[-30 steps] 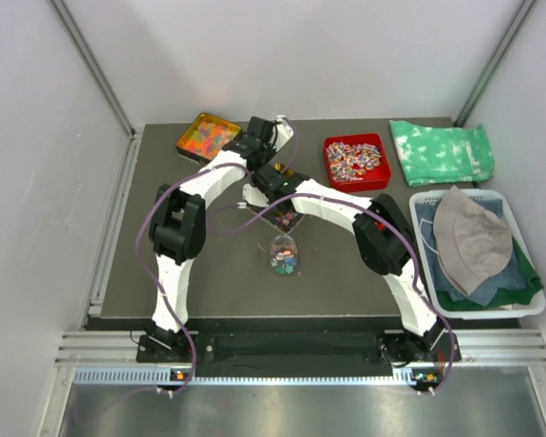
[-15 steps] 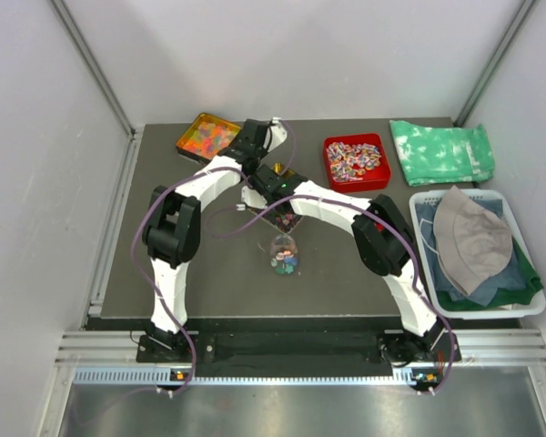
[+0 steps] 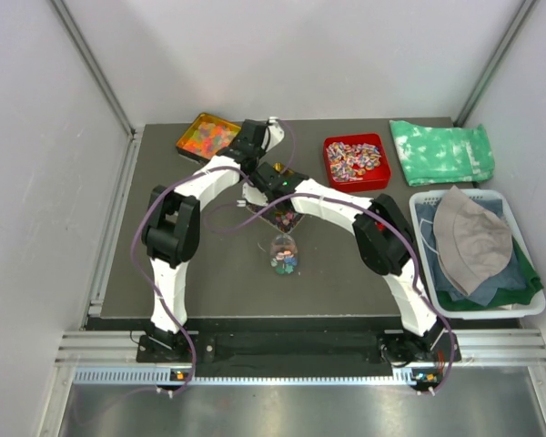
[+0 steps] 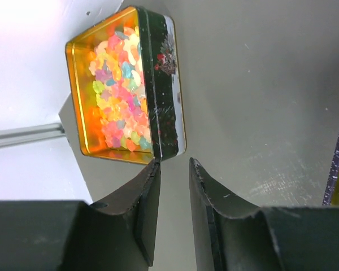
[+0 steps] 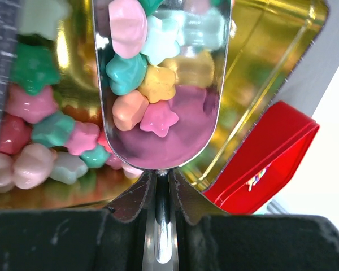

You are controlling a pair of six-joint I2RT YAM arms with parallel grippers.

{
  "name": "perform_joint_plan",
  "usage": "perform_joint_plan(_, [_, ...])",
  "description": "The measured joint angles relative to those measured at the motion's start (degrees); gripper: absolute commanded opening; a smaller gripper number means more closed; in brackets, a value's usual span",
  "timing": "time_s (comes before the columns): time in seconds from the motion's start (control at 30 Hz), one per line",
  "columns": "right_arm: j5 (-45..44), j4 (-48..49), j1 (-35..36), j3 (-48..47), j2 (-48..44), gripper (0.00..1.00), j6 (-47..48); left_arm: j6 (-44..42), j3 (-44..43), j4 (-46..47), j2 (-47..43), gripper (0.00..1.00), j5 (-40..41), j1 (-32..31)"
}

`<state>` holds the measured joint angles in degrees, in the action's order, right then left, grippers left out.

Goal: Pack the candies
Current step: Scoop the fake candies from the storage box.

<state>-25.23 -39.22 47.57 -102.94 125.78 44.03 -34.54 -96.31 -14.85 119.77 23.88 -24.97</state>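
The candies [image 5: 152, 84] are small bumpy sweets in pink, teal, yellow and peach. Several lie in a metal scoop [image 5: 164, 141], and my right gripper [image 5: 163, 172] is shut on its handle. The scoop hangs over a gold tin [image 5: 260, 68] holding more candies [image 5: 39, 141]. From above, that tin [image 3: 285, 217] sits mid-table under my right gripper [image 3: 275, 193], with a clear container [image 3: 284, 255] of candies in front of it. My left gripper [image 4: 173, 162] is open with nothing between its fingers, near the corner of an orange-gold tin [image 4: 164, 96] of coloured sweets.
The orange-gold tin [image 3: 207, 135] sits at the back left and a red tray [image 3: 356, 161] of striped wrapped sweets at the back right. A green cloth [image 3: 441, 150] and a white basket [image 3: 519, 300] of clothes and a hat fill the right side.
My left arm has shifted slightly toward the back left. The right arm and the scoop have stayed in place.
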Motion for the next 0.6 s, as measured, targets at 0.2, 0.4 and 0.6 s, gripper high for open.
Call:
perform_joint_plan(0.2, [1.2, 0.5, -1.7, -0.7, -0.3, 0.0, -2.8, 2.8, 0.0, -1.6, 0.0, 0.32, -0.8, 1.0])
perform_joint_plan(0.4, [2.8, 1.3, -3.5, -0.5, -2.4, 0.0, -4.7, 4.3, -0.3, -2.7, 0.4, 0.32, -1.1, 0.5])
perform_joint_plan(0.6, [4.5, 0.9, -3.9, -0.5, -2.8, 0.0, -6.9, 5.5, -1.0, -2.9, 0.5, 0.31, -1.1, 0.6])
